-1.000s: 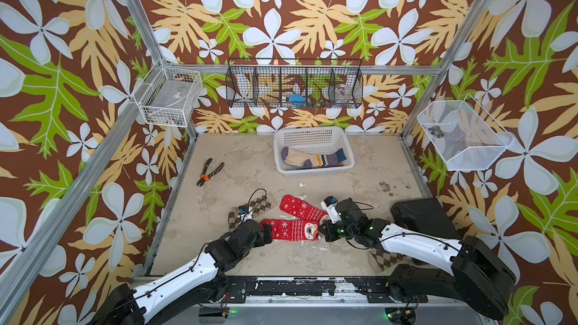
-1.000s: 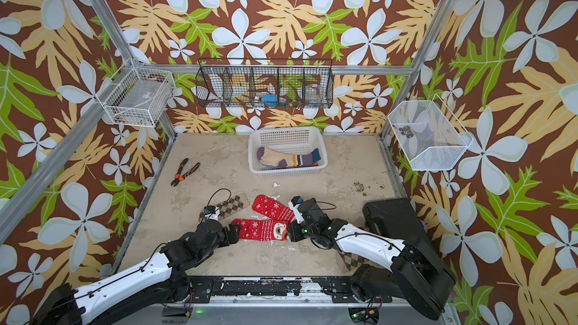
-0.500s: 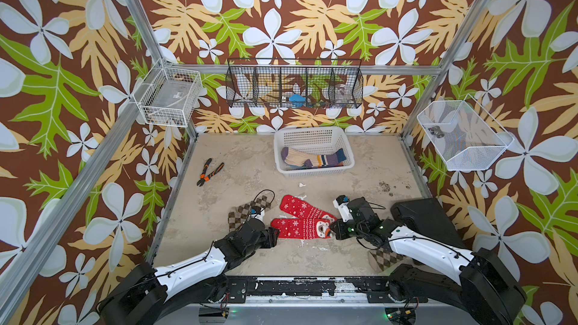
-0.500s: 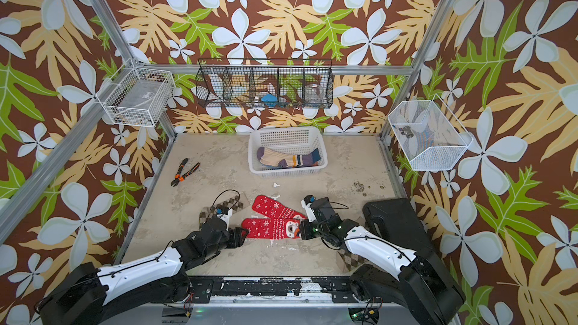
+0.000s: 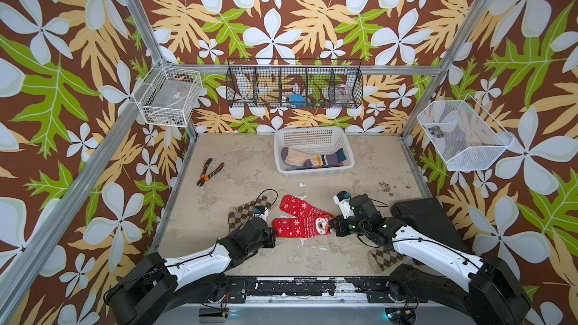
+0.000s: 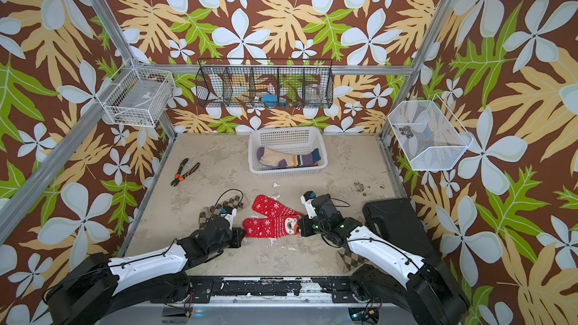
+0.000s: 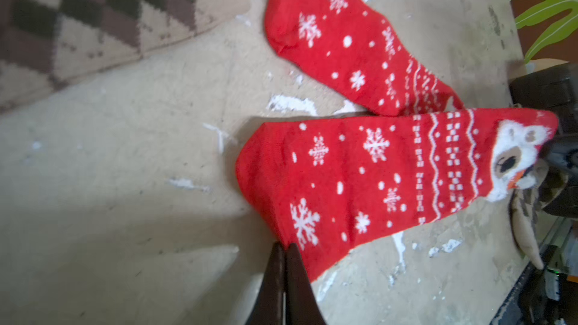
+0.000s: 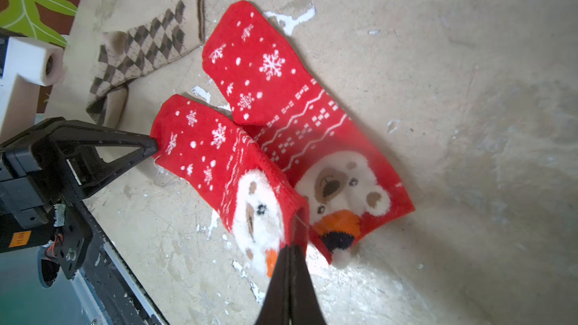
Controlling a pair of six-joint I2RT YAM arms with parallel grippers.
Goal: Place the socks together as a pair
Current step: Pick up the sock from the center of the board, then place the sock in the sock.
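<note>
Left wrist, L claw [image 7: 285, 246] pinching red sock [image 7: 375, 176]

Both arms are built from glossy white shells between black joint housings. The left arm [image 5: 200, 259] and the right arm [image 5: 434, 246] each end in a bulky black base at the table's near edge. Loose black cables [image 5: 370, 239] loop around the right arm's black wrist section, where a small green light [image 5: 385, 226] glows. That wrist carries a white block [image 5: 342, 205] with a blue tip. The left end effector [image 8: 154, 148] has black fingers shaped as open triangular frames. Beside its body sit an orange label [image 8: 20, 239], thin red wires [image 8: 53, 243] and a silver screw [image 8: 71, 255]. The right end effector [image 8: 289, 246] shows two dark, tapering fingers.
</note>
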